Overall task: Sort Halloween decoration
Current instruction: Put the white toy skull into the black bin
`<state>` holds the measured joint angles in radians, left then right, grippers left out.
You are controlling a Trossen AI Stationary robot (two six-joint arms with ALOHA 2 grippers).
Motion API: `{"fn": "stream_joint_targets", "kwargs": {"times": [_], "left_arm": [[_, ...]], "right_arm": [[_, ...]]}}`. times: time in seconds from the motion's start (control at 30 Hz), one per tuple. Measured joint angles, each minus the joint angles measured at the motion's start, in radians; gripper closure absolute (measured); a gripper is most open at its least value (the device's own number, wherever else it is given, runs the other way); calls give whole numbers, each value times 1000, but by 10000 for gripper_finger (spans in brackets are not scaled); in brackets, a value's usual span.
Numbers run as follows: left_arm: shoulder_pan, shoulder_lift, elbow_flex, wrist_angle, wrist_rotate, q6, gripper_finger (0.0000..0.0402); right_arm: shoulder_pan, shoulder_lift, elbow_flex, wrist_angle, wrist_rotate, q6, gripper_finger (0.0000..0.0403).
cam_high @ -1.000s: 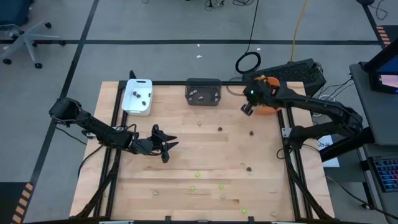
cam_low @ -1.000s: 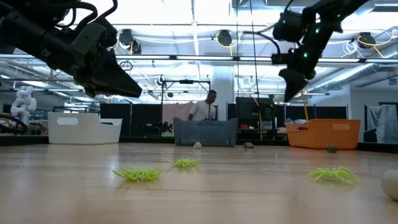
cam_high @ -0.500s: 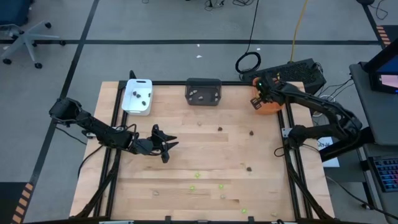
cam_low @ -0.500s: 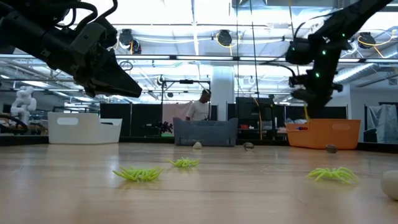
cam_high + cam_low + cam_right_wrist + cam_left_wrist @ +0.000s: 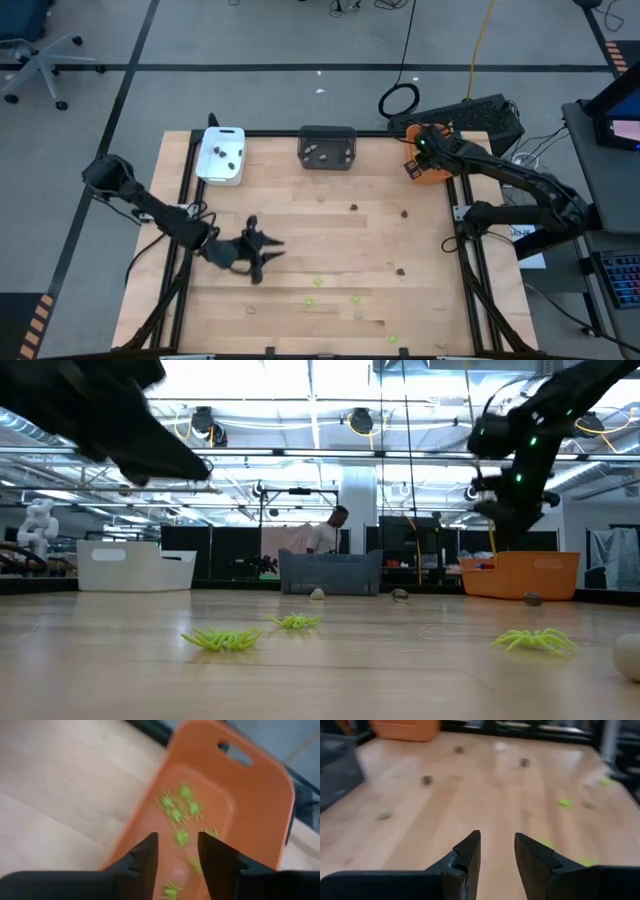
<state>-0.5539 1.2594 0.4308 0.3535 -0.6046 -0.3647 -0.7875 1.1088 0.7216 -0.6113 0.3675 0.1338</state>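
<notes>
While the right claw [image 5: 176, 851] is held parted and empty above the orange tray [image 5: 260, 785], lime green pieces [image 5: 176, 810] are seen below it; a piece released off-centre could be lost over the rim onto the surface [image 5: 330, 250]. The left claw [image 5: 497, 851] is held parted, empty.

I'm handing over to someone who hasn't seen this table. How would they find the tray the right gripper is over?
Look at the table's far edge, where three trays sit in a row. Go to the right corner: the orange tray sits there, under the right gripper, whose fingers are apart. Unlike the white tray and the dark grey tray, it holds lime green pieces.
</notes>
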Motion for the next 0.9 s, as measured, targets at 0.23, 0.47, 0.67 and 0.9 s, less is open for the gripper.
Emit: {"fn": "stream_joint_targets", "kwargs": {"times": [0.23, 0.47, 0.67, 0.9], "left_arm": [[-160, 5, 174, -309, 10, -129, 283], [-282, 109, 260, -339, 75, -218, 280], [-340, 232, 315, -398, 80, -370, 236], [-400, 346, 416, -623, 154, -569, 187]], "right_arm": [[154, -212, 0, 1, -7, 64, 251], [375, -298, 0, 6, -6, 130, 250], [558, -275, 0, 70, -5, 157, 250], [754, -229, 0, 185, -4, 158, 250]]}}
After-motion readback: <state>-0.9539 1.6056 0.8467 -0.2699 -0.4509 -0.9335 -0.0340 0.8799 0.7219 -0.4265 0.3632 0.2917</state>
